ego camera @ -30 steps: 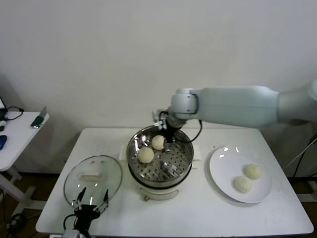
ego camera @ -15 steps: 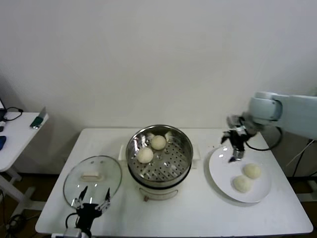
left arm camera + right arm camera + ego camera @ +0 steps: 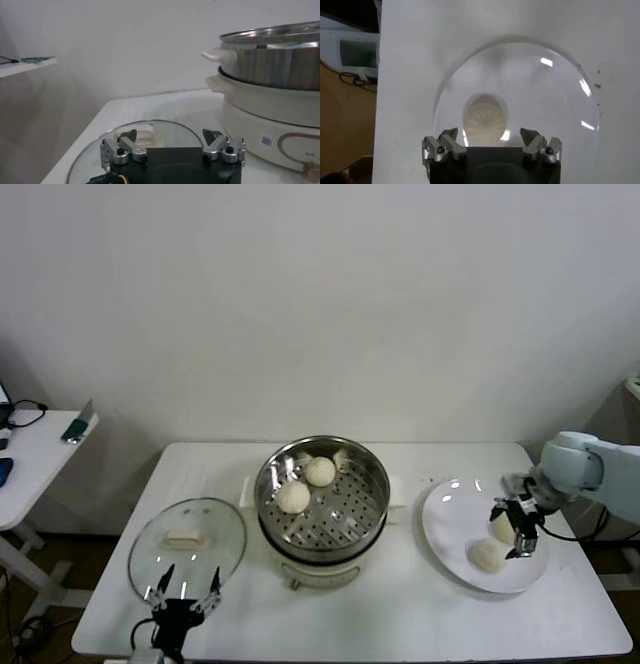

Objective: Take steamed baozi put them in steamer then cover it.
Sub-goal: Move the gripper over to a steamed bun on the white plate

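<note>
The right hand (image 3: 517, 531) hangs wide open and empty over the plate (image 3: 445, 534) near the bench's (image 3: 400, 614) right edge, above two steamed baozi (image 3: 489, 555). Two more sit in the uncovered steamer (image 3: 323, 496) mid-bench. The left hand (image 3: 183, 596), also wide open, waits at the front edge beside the cover (image 3: 188, 541).

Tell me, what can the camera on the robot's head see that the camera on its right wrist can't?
Only the head view shows the steamer with two baozi inside, the glass cover lying on the table, and the open left gripper near it.

Only the right wrist view shows the pleated top of one baozi on the plate up close.

Both show the white plate and the open right gripper hovering over it.
</note>
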You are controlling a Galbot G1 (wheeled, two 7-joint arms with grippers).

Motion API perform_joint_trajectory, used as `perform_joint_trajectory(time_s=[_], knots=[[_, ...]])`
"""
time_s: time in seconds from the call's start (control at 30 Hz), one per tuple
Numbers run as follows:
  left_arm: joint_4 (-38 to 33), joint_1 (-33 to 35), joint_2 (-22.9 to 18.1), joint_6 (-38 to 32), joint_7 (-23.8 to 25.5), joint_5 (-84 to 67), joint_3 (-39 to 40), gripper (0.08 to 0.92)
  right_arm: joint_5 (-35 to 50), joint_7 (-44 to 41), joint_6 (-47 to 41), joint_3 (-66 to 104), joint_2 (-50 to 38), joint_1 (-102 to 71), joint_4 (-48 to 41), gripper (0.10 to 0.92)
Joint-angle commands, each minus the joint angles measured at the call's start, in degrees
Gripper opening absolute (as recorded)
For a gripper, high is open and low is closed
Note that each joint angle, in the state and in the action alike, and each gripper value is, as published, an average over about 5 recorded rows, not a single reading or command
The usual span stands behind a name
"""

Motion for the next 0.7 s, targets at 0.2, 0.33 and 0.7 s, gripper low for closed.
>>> perform_joint_trajectory(time_s=[0.2, 0.33, 0.7], knots=[[0.4, 0.0, -0.1, -0.1, 0.0, 0.0, -0.1, 0.823, -5.1, 2.7, -1.3, 13.7, 0.7, -17.8, -4.7, 0.823], [0.4, 0.0, -0.1, -0.1, 0.0, 0.0, -0.1, 0.823, -5.4, 3.6, -2.1, 16.0, 1.6, -19.9, -5.2, 0.823], [-0.1, 0.1, 0.2, 0.1, 0.0, 0.2, 0.0, 0.823, -4.3, 2.8, -2.3, 14.9, 1.3, -17.0, -4.1, 0.716]])
